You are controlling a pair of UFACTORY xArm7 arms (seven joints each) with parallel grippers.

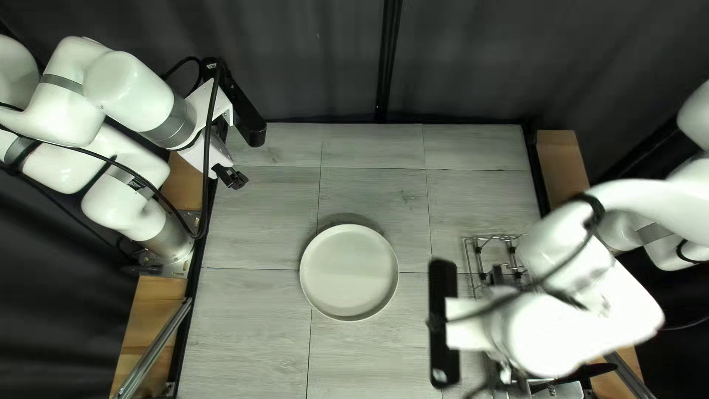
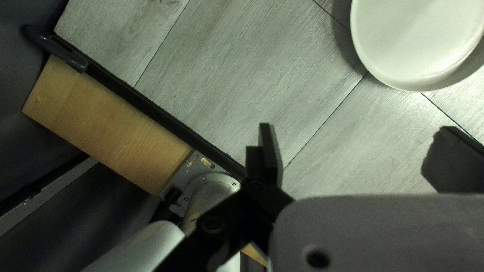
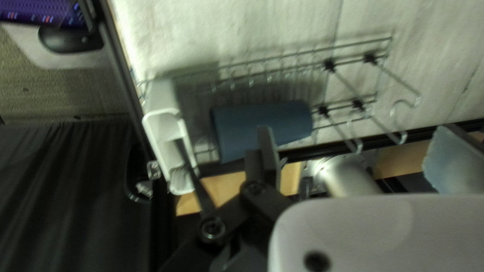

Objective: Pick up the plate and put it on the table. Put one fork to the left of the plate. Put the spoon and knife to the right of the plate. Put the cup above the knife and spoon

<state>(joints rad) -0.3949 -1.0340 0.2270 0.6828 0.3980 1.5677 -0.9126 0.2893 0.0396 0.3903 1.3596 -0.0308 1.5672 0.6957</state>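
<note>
In the top left view, the pale plate [image 1: 349, 272] lies flat mid-table. My left gripper [image 1: 230, 177] hangs near the far left corner, away from the plate. My right gripper [image 1: 469, 325] is over the wire rack [image 1: 468, 258], its fingertips hidden. In the left wrist view, my left gripper [image 2: 360, 156] stands open and empty, with the plate [image 2: 416, 43] ahead. My right gripper [image 3: 360, 151] is open and empty in the right wrist view, near a dark blue cup [image 3: 264, 125] lying in the rack. A white holder [image 3: 162, 126] stands beside it; I cannot identify any fork, knife or spoon.
Wooden strips [image 1: 561, 166] border the table's sides. In the right wrist view, a dark edge rail [image 3: 113, 65] runs past the holder, with a black mouse [image 3: 68, 40] beyond it. Wire hooks [image 3: 398, 133] stick out of the rack.
</note>
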